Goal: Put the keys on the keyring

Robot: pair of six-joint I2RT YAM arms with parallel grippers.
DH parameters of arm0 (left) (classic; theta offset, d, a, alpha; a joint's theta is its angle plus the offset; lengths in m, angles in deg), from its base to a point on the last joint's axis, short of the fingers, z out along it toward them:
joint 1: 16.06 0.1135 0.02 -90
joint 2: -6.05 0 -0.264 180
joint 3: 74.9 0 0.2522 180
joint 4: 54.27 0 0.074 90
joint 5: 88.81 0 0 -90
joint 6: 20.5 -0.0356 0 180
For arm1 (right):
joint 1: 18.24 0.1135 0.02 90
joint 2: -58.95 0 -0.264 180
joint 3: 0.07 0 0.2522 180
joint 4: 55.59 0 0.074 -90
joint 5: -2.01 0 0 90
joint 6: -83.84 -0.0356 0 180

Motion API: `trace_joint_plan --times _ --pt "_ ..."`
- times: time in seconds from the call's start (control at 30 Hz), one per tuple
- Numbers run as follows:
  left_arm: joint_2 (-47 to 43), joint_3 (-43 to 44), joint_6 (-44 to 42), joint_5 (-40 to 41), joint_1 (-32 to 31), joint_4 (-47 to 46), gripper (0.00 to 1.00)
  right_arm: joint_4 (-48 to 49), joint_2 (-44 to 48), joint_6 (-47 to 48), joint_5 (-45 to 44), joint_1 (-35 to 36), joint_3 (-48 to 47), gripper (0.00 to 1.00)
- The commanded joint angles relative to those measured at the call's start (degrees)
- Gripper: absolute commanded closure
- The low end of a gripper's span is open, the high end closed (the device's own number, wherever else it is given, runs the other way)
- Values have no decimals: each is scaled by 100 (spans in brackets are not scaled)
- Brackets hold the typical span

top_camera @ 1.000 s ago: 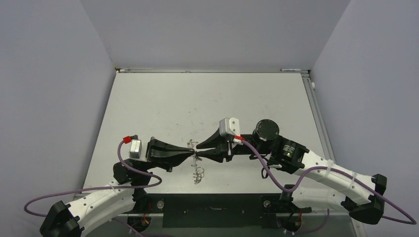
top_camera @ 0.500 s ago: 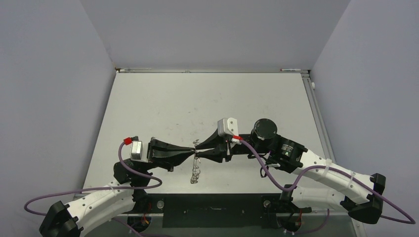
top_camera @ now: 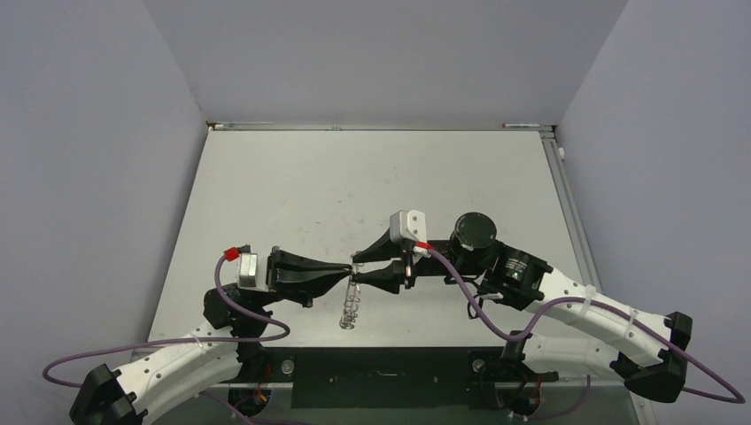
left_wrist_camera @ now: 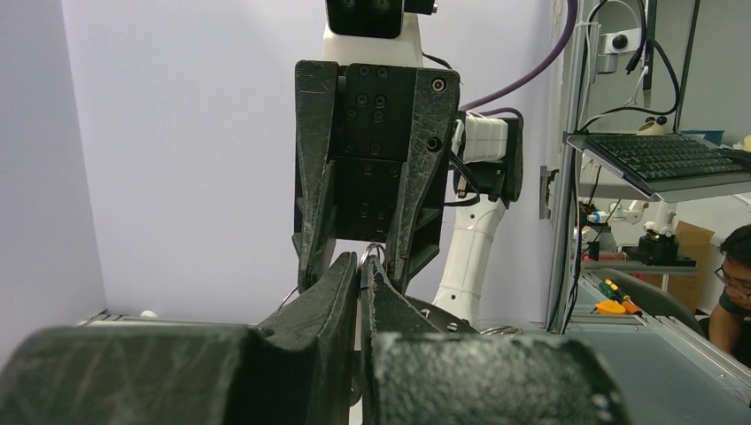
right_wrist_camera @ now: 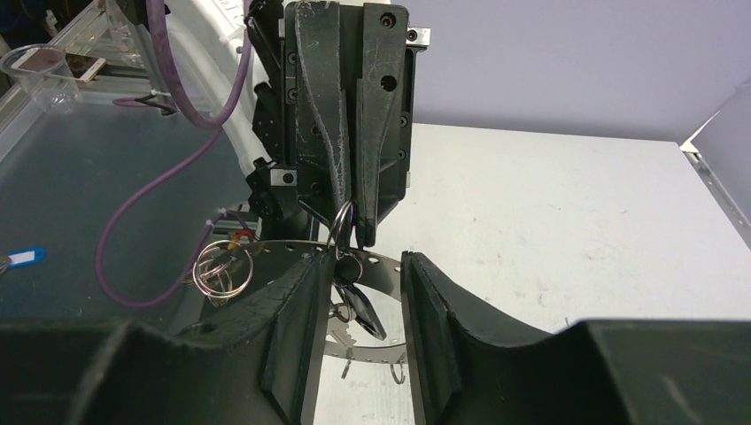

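My left gripper (top_camera: 351, 272) is shut on a small wire loop (right_wrist_camera: 344, 220) at the rim of the keyring (top_camera: 349, 308), a flat grey ring that hangs below its tip. In the right wrist view the keyring's band (right_wrist_camera: 363, 349) shows between my fingers, and a black-headed key (right_wrist_camera: 361, 312) dangles from the held loop in front of it. My right gripper (right_wrist_camera: 367, 258) is open, its two fingers straddling the key and the left gripper's tip without touching the key. In the left wrist view my left gripper (left_wrist_camera: 363, 263) pinches the loop, with the right gripper's open fingers (left_wrist_camera: 314, 221) facing it.
A cluster of loose wire loops (right_wrist_camera: 221, 267) hangs from the keyring's left side. The grey table (top_camera: 381, 177) extends behind the grippers, with purple walls on three sides. The black base strip (top_camera: 381, 376) lies at the near edge. A plastic cup (right_wrist_camera: 27, 66) stands off the table.
Both grippers have hardly moved. The hanging keyring has swung a little left under the left gripper. The right gripper stays open around the left tip.
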Motion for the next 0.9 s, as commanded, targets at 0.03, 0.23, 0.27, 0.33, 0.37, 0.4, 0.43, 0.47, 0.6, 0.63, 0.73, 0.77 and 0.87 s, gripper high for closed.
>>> trace_joint_plan --times 0.03,0.23,0.27,0.33,0.37,0.4,0.43,0.47,0.6,0.63,0.73,0.77,0.87 --pt "-43 299 -171 381 -8 72 100 37 206 61 104 19 -172 61" --pt "-172 299 -314 503 -3 280 100 -183 305 120 -9 10 -240 55" --pt "-190 299 -334 519 -3 314 100 -197 340 120 -39 10 -234 54" --pt "-196 299 -346 530 -6 324 100 -132 366 67 -27 5 -197 53" --pt "-186 299 -354 537 -7 324 100 -100 360 39 -6 10 -183 53" --pt "-178 304 -348 543 -1 301 100 -61 345 11 5 8 -166 53" --pt "-164 300 -352 551 -2 286 100 -7 323 -21 18 10 -138 53" --pt "-149 299 -342 558 -7 270 100 76 303 -57 22 4 -102 53" --pt "-85 275 -279 563 -4 136 100 370 244 -165 -22 5 19 56" --pt "-66 266 -255 558 -7 98 100 461 221 -169 -59 9 28 57" --pt "-32 255 -203 550 -3 14 100 580 134 -169 -214 10 27 59" --pt "-21 252 -199 548 -3 2 100 623 113 -176 -271 4 33 60" --pt "-24 230 -189 550 -4 -40 100 718 -11 -188 -259 7 51 61"
